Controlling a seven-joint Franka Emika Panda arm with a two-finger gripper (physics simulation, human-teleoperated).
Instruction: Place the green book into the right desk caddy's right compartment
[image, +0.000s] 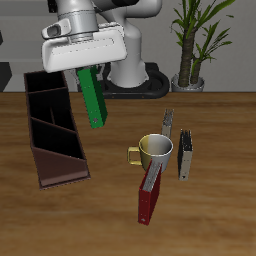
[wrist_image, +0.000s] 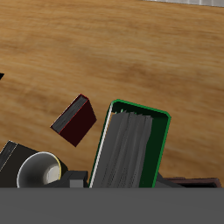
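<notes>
My gripper (image: 86, 70) is shut on the top end of the green book (image: 94, 98) and holds it upright and slightly tilted in the air. The book hangs just beside the long side of the right desk caddy (image: 40, 160), toward the table's middle. The caddy's reddish-brown sloped panel (image: 58, 166) faces the table's front. Its small right compartment (image: 44, 83) is at the far end, level with the book's upper part. In the wrist view the green book (wrist_image: 131, 149) points away from the camera, with its white page edges showing.
A yellow-and-white mug (image: 155, 150) stands mid-table, with a dark red book (image: 149, 198) standing in front of it. Two grey-black books (image: 168, 124) (image: 185, 156) stand close by. A potted plant (image: 188, 45) is at the back. The wrist view shows the red book (wrist_image: 74, 120) and the mug (wrist_image: 39, 171).
</notes>
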